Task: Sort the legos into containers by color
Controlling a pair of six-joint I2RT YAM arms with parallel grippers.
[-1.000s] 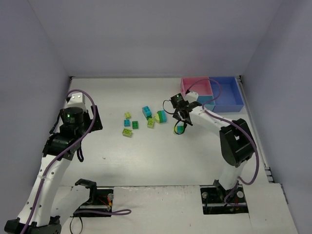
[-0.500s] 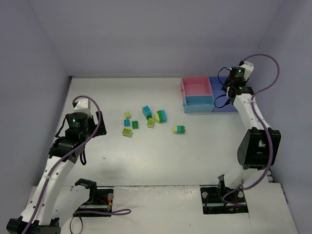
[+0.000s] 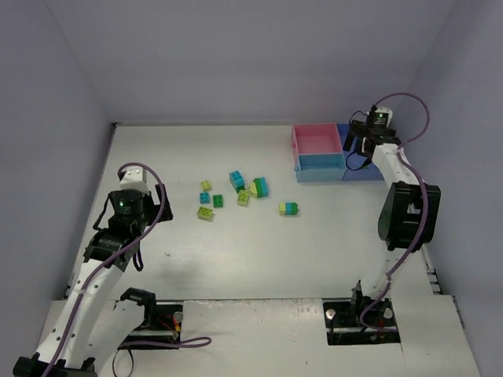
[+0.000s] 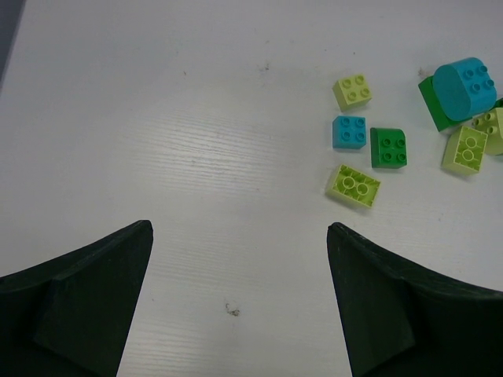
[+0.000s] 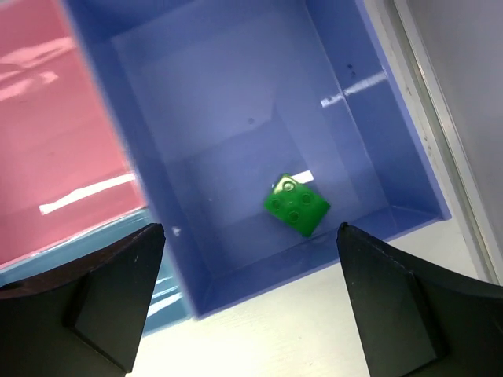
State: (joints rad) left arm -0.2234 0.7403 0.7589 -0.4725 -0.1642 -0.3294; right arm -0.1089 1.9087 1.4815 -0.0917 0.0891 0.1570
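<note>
Several legos lie loose mid-table: a cyan brick (image 3: 236,181), a cyan-on-green piece (image 3: 260,187) and a yellow-green-and-cyan piece (image 3: 288,208). In the left wrist view a cyan brick (image 4: 348,132), a green brick (image 4: 388,148) and a yellow-green brick (image 4: 354,185) lie ahead to the right of my open, empty left gripper (image 4: 240,228). My right gripper (image 5: 250,236) hangs open over the darker blue container (image 5: 236,102). One green lego (image 5: 297,206) lies tilted inside it, free of the fingers. The pink container (image 3: 318,141) and the light blue one (image 3: 322,165) adjoin it.
Purple walls enclose the white table (image 3: 259,251) on three sides. The right arm (image 3: 405,212) stretches along the right edge to the containers at the back right. The left arm (image 3: 118,228) stands at the left, short of the lego cluster.
The right arm swung from the lego pile back to the darker blue container and opened its jaws; the green lego now lies in that container. The left arm shifted slightly nearer.
</note>
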